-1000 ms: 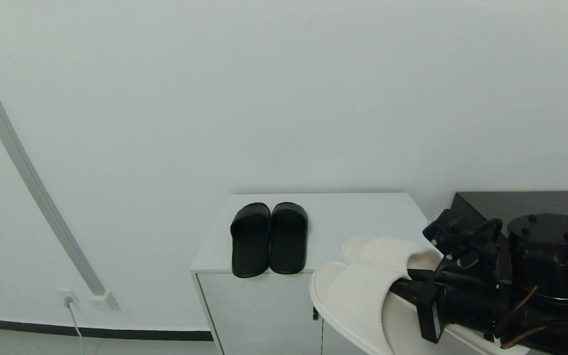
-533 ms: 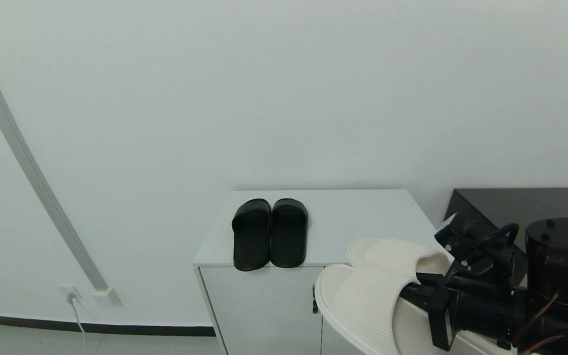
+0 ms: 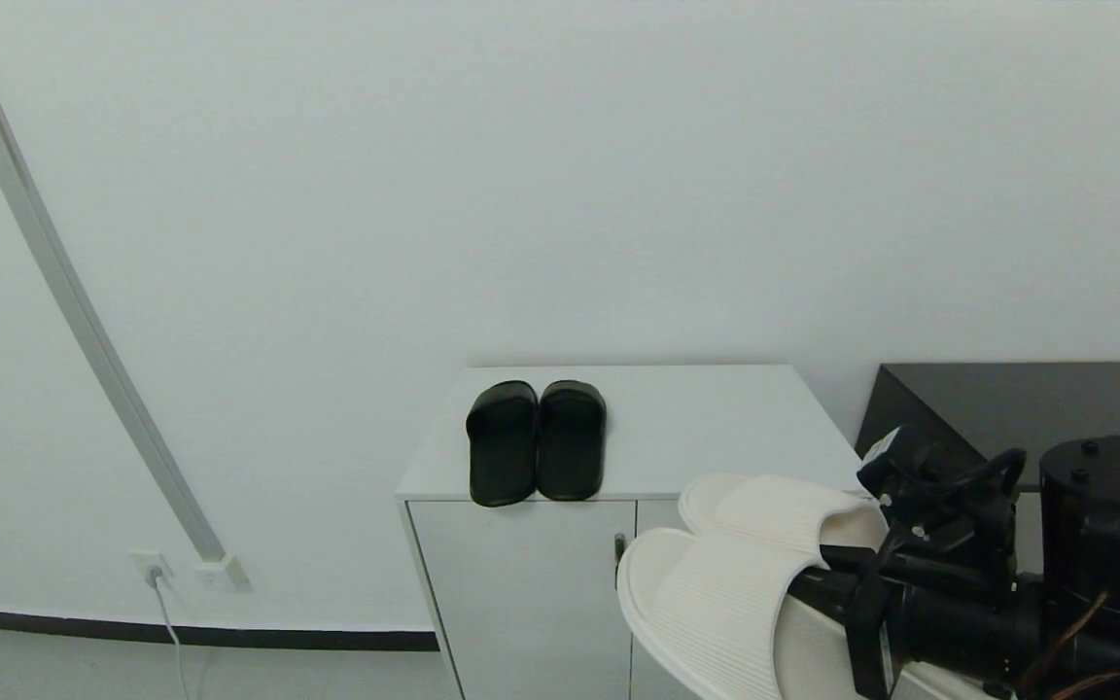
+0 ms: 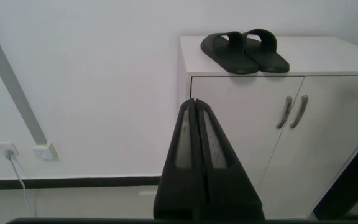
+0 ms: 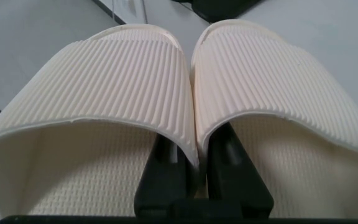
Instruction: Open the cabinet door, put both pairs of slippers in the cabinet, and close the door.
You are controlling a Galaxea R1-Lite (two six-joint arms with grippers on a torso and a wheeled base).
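A white cabinet (image 3: pixel 716 418) stands against the wall with both doors (image 4: pixel 241 124) closed and two handles (image 4: pixel 284 112) side by side at the centre. A pair of black slippers (image 3: pixel 536 442) (image 4: pixel 246 51) lies on its top near the front left edge. At the lower right of the head view, in front of the cabinet's right side, my right gripper (image 3: pixel 813 574) (image 5: pixel 194 168) is shut on a pair of white ribbed slippers (image 3: pixel 716 593) (image 5: pixel 185 93), pinching their adjoining straps. My left gripper (image 4: pixel 195 106) is shut and empty, low and some way back from the cabinet's left door.
A dark table (image 3: pixel 1007 399) stands right of the cabinet. A slanted cable duct (image 3: pixel 64 282) runs down the wall to a socket with a plugged cable (image 3: pixel 152 567) at the left. Open floor lies left of the cabinet.
The whole head view has shifted, so the camera moved; more of the cabinet front shows. The white slippers in my right gripper still sit in front of the cabinet.
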